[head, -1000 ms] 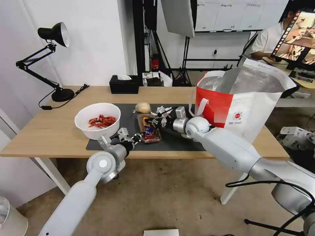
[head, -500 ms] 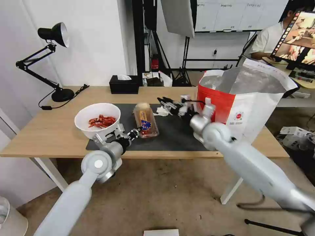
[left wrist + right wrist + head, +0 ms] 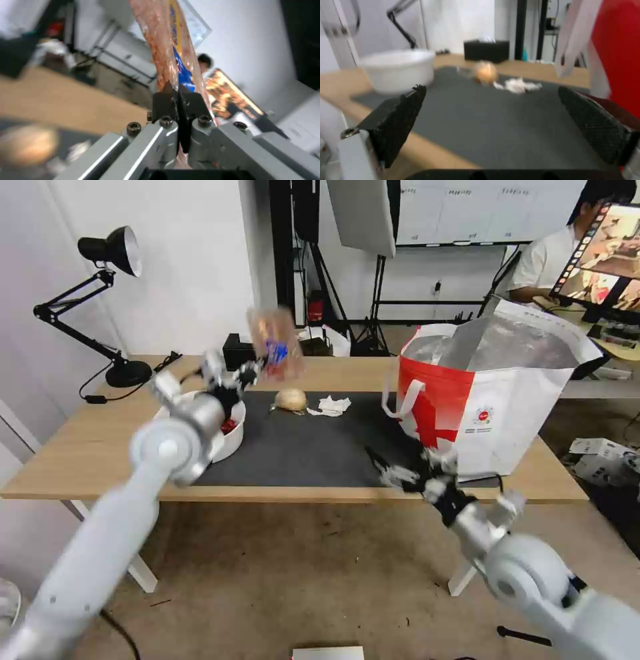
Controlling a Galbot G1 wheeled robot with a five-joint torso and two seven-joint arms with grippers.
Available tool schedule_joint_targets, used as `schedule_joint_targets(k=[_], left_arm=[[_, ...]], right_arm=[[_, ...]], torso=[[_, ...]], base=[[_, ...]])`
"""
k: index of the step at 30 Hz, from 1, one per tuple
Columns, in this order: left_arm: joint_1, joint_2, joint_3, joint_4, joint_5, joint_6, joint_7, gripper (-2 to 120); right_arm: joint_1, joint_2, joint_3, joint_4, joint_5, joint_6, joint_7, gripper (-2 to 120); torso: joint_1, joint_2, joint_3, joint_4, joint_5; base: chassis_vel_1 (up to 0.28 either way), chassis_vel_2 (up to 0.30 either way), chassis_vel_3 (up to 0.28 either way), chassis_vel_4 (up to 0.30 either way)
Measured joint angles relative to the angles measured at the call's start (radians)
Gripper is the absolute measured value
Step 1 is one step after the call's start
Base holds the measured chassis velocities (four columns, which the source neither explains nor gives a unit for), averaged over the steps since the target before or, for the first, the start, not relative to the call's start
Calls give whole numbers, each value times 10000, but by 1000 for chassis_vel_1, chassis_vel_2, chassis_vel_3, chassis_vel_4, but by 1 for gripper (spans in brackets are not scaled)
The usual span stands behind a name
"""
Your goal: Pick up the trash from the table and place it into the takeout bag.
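Observation:
My left gripper [image 3: 252,369] is raised above the table's back left, shut on a clear plastic tray [image 3: 275,344] with food bits; its fingertips [image 3: 178,98] pinch the tray's [image 3: 166,42] edge. The white bowl [image 3: 230,428] of red scraps sits behind my left arm. A beige lump [image 3: 291,399] and a crumpled white tissue [image 3: 330,406] lie on the dark mat [image 3: 313,447]. The red-and-white takeout bag [image 3: 493,393] stands open at the table's right. My right gripper [image 3: 393,472] hangs open at the table's front edge near the bag, its fingers [image 3: 403,117] wide apart.
A black tissue box [image 3: 235,351] and a black desk lamp [image 3: 110,300] stand at the back of the light-wood table [image 3: 100,447]. Stands and cables crowd the room behind. The floor in front of the table has a white box and small bits of debris on it.
My left gripper has lifted the clear tray off the mat, up and toward the back. My right arm has pulled back from the tissue to the table's front edge, open.

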Motion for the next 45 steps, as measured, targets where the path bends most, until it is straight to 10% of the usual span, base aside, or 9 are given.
schedule_joint_targets(k=[12, 19, 45], left_arm=[[-3721, -1975, 4577, 2729, 4428, -924, 899, 0], [-5413, -2588, 6829, 4518, 8670, -1664, 3539, 0], [-5261, -1752, 6573, 3395, 6973, -1907, 2544, 86]], right_arm=[[-2296, 1205, 920, 712, -1678, 263, 511, 100], [-2495, 1590, 929, 824, -1790, 270, 574, 100], [-2011, 1359, 840, 699, -1262, 192, 937, 100]], torso=[[3, -1, 2, -1, 1], [4, 0, 1, 1, 0], [3, 0, 1, 1, -2]], base=[[0, 0, 0, 0], [0, 0, 0, 0], [0, 0, 0, 0]])
